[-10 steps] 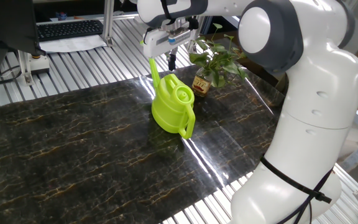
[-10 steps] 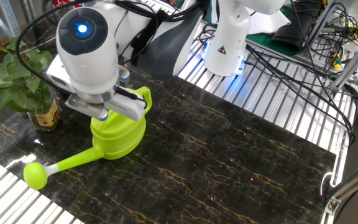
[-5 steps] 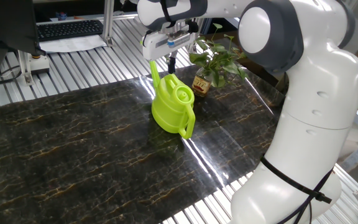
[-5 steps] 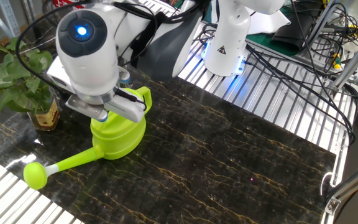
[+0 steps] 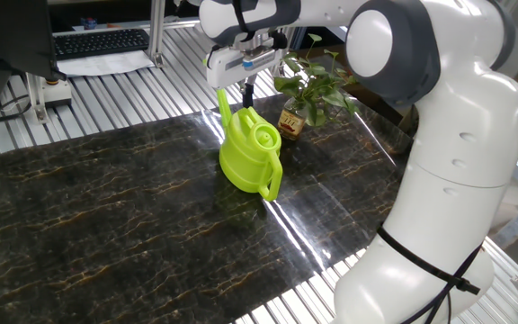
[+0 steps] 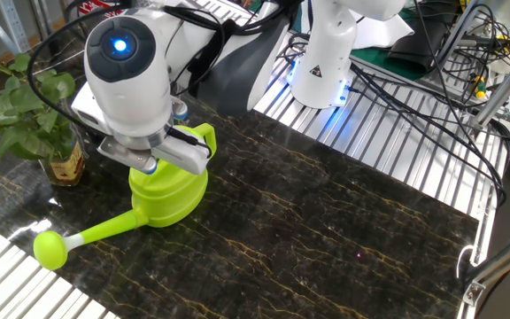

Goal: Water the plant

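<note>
The plant (image 5: 311, 83) has broad green leaves and stands in a small brown jar (image 5: 291, 121) with a yellowish label at the far edge of the dark marble table. In the other fixed view it (image 6: 18, 105) sits at the left. A lime-green watering can (image 5: 251, 153) stands upright on the table right beside it, its long spout (image 6: 87, 234) pointing away from the arm. My gripper (image 5: 248, 94) hovers just above the can's top, between the can and the plant, and holds nothing. Its dark fingers look closed together. In the other fixed view the hand (image 6: 156, 152) hides them.
The dark marble table top (image 5: 106, 207) is ringed by slatted metal (image 5: 106, 99). A keyboard (image 5: 100, 41) lies at the back left. The arm's white body (image 5: 457, 171) fills the right side. Cables (image 6: 432, 80) run over the slats near the robot base.
The hand has shifted very slightly above the can. The watering can and the plant have not moved.
</note>
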Motion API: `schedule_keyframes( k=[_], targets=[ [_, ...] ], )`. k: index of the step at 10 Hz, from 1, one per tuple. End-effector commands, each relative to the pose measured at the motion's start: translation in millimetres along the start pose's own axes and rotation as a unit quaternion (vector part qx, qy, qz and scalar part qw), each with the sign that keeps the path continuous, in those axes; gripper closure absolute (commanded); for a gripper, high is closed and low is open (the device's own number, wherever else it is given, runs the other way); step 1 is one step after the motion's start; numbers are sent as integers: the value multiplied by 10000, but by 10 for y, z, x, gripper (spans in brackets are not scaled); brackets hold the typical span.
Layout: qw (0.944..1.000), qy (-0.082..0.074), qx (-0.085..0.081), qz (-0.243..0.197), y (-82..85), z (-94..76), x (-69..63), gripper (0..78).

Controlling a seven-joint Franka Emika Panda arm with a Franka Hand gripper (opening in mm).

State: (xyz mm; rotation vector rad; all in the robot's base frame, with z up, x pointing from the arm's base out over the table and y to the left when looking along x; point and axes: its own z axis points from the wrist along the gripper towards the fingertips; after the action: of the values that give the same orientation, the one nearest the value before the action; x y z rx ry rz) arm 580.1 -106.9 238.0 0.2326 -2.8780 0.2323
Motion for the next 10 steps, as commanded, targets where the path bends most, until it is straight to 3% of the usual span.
schedule_keyframes(
  k=[1, 5, 6, 7, 10],
  targets=[
    [10000, -8, 62, -26, 2, -20, -8, 776],
    [9998, -16, 173, 22, -1, -22, -10, 776],
    [9998, -85, 186, 82, -7, -23, -10, 776],
    [9996, -211, 146, 148, -15, -39, -8, 776],
    [9996, -204, 19, 192, -26, -46, -1, 776]
  ],
)
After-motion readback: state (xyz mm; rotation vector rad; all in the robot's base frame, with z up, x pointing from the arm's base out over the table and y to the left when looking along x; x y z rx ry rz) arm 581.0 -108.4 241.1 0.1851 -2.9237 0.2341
